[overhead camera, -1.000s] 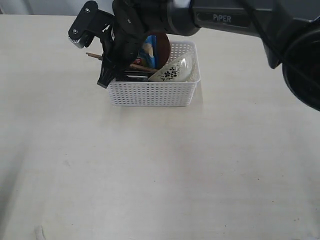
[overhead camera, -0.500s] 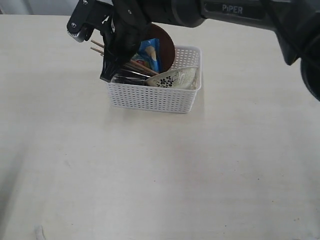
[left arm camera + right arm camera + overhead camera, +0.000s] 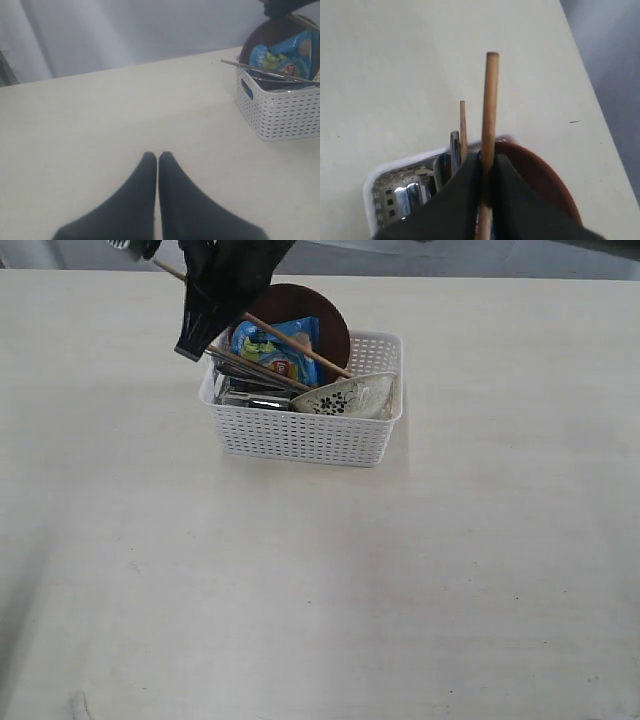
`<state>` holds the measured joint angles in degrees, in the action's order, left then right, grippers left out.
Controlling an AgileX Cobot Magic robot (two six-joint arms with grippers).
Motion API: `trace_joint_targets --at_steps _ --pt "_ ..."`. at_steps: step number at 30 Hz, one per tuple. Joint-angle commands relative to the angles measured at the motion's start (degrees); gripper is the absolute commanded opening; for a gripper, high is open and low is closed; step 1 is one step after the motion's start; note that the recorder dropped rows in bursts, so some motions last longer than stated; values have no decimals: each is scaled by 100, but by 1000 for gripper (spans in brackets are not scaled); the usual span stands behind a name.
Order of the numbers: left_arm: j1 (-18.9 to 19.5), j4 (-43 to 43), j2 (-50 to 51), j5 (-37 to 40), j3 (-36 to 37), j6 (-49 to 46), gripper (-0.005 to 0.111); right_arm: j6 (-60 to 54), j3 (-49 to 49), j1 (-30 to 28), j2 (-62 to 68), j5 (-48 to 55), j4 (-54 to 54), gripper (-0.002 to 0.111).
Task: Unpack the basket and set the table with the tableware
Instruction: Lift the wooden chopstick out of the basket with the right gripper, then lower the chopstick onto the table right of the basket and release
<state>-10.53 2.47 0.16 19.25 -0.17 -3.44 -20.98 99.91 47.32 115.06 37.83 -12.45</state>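
Note:
The white basket stands at the back of the table. In it are a brown plate on edge, a white patterned bowl, steel tableware and one chopstick lying across. My right gripper hangs over the basket's left end, shut on the other chopstick, which slants up out of the basket. In the right wrist view that chopstick sticks out past the gripper. My left gripper is shut and empty, high over bare table, well away from the basket.
A blue snack bag leans against the plate inside the basket. The tabletop stretches wide in front of and on both sides of the basket. A grey wall lies beyond the table's far edge.
My right gripper has risen and pulled back toward the far left, drawing one chopstick up out of the basket. The arm no longer covers the plate and snack bag.

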Motion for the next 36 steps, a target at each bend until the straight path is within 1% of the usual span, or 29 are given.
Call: trace_joint_targets --at_steps 1,3,5,8,10,13,15,19,22,25,26,29,32,34,36 --pt "37 25 -16 -38 17 26 1 13 -2 19 -501 -22 -180 0" --pt "37 25 -16 -38 17 26 1 228 -2 7 -699 70 -514 0" --pt "37 25 -16 -38 17 26 1 817 -2 7 -901 300 -1199 0" --pt "37 25 -16 -38 17 26 1 1833 -2 7 -1085 1084 -2434 0" --pt "37 25 -16 -38 17 26 1 2207 -2 -120 -1149 1693 -2776 0" --pt "37 25 -16 -38 17 26 1 2511 -2 -633 -1149 2553 -2446 0" --pt "37 25 -16 -38 17 26 1 2567 -26 -1192 -1135 2923 -1708 0" --pt "37 25 -16 -38 17 26 1 2451 -459 -2301 -1148 3205 -112 0" --pt "37 25 -16 -38 17 26 1 2264 -1221 -3044 -1148 3045 529 0" --pt "37 25 -16 -38 17 26 1 2264 -2177 -3503 -1148 2524 600 0" --pt "37 25 -16 -38 17 26 1 2264 -2573 -3642 -1148 2211 617 0" --pt "37 25 -16 -38 17 26 1 2264 -3394 -3907 -1137 1361 866 0" --pt "37 25 -16 -38 17 26 1 2264 -3863 -4024 -1137 539 1020 0" --pt "37 25 -16 -38 17 26 1 2252 -3995 -4038 -1137 278 1097 0" --pt "37 25 -16 -38 17 26 1 2203 -4003 -4038 -1063 246 1111 0"
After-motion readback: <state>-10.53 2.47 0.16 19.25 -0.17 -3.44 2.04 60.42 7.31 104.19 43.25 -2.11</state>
